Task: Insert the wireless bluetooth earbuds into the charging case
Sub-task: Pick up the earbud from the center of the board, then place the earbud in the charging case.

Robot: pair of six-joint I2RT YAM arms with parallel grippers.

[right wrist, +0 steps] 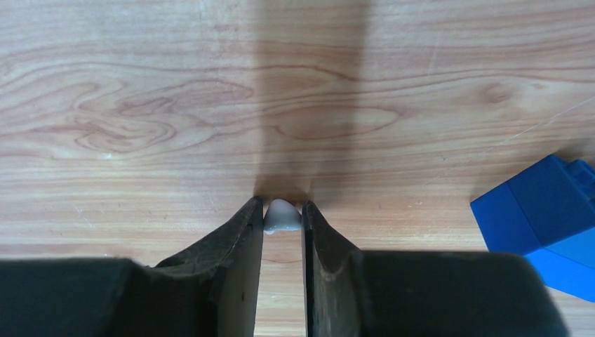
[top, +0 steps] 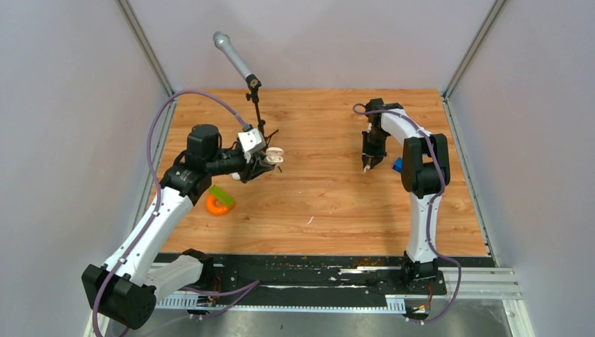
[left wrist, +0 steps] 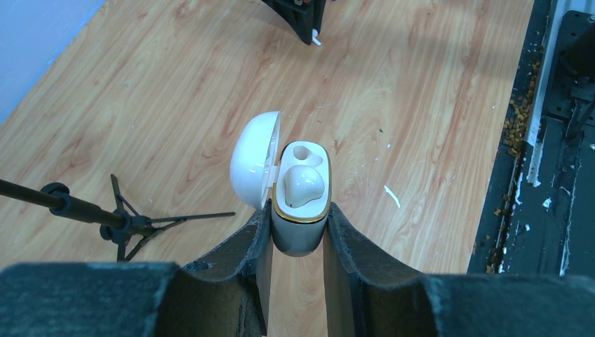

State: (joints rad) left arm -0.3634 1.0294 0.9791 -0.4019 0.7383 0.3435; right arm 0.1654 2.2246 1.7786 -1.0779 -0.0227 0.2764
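My left gripper (left wrist: pixel 297 226) is shut on the white charging case (left wrist: pixel 302 210) and holds it above the table with its lid (left wrist: pixel 252 168) open to the back. One white earbud (left wrist: pixel 303 186) sits in the near well; the far well (left wrist: pixel 303 152) is empty. The case also shows in the top view (top: pixel 273 155) at the left gripper (top: pixel 265 163). My right gripper (right wrist: pixel 282 210) is shut on the other white earbud (right wrist: pixel 281 217), pinched at the fingertips just over the wood. In the top view the right gripper (top: pixel 368 166) is at the back right of the table.
A blue block (right wrist: pixel 544 214) lies right of my right gripper, also in the top view (top: pixel 397 165). A small microphone stand (top: pixel 251 84) is at the back, its tripod (left wrist: pixel 126 225) behind the case. An orange ring with a green piece (top: pixel 220 200) lies at the left. A white sliver (left wrist: pixel 391 196) lies on the wood.
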